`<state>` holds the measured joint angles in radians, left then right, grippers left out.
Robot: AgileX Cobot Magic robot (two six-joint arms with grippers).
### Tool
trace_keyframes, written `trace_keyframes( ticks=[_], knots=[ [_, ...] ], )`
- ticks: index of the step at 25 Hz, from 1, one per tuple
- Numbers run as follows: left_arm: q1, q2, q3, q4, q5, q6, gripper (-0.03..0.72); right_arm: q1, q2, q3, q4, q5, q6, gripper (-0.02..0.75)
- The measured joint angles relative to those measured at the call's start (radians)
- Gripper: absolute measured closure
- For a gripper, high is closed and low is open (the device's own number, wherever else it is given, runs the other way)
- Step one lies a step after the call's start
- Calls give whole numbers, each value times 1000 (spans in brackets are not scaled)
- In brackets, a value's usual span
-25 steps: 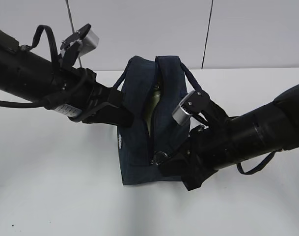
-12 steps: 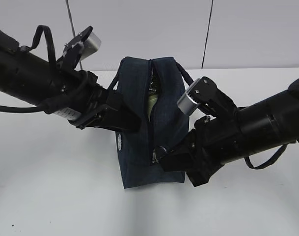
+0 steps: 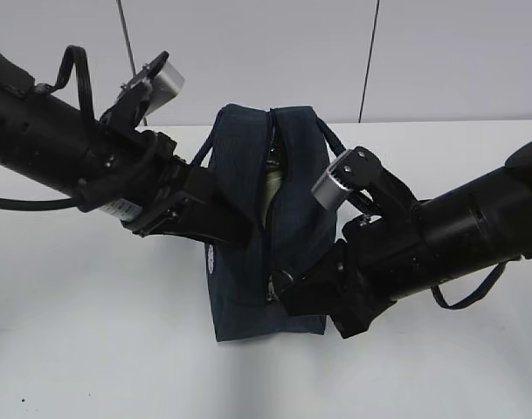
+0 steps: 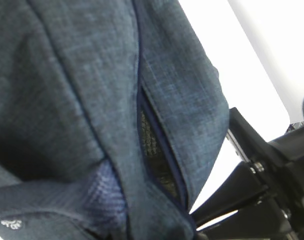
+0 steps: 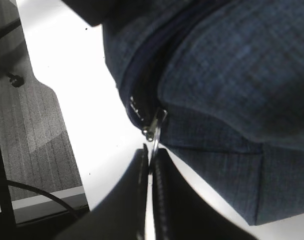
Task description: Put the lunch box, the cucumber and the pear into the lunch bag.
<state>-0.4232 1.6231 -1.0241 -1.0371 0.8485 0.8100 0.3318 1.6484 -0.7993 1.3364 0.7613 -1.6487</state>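
The right end effector [image 5: 151, 165] pinches the ring pull [image 5: 155, 131] at the bag's [image 3: 248, 262] near end, apparently to work the zipper, while the left end effector's [image 3: 226, 229] state is hidden against the bag's side

The table [image 3: 91, 349] is viewed from the front at a downward slant; the lunch bag [image 3: 266, 218] is framed very closely by both wrist views; its zipper [image 5: 142, 107] is shared.

Both arms are thick matte-black tubes with looping black cables, each carrying a silver-grey boxy wrist camera [image 3: 158, 81] on a black bracket, and the left arm [image 3: 47, 140] bears what seems a white label at 5 o'clock.
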Motion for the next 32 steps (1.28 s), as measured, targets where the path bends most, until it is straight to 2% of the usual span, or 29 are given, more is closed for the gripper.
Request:
trace_keyframes(
  ticks=[6, 13, 32],
  knots=[
    [0, 0, 0, 5, 18, 0, 482, 0, 26, 0, 2, 6, 1, 732],
    [0, 0, 0, 5, 36, 0, 484, 0, 98, 0, 21, 5, 2, 725],
    [0, 0, 0, 5, 46, 0, 494, 0, 120, 0, 104, -12, -13, 632]
  ],
)
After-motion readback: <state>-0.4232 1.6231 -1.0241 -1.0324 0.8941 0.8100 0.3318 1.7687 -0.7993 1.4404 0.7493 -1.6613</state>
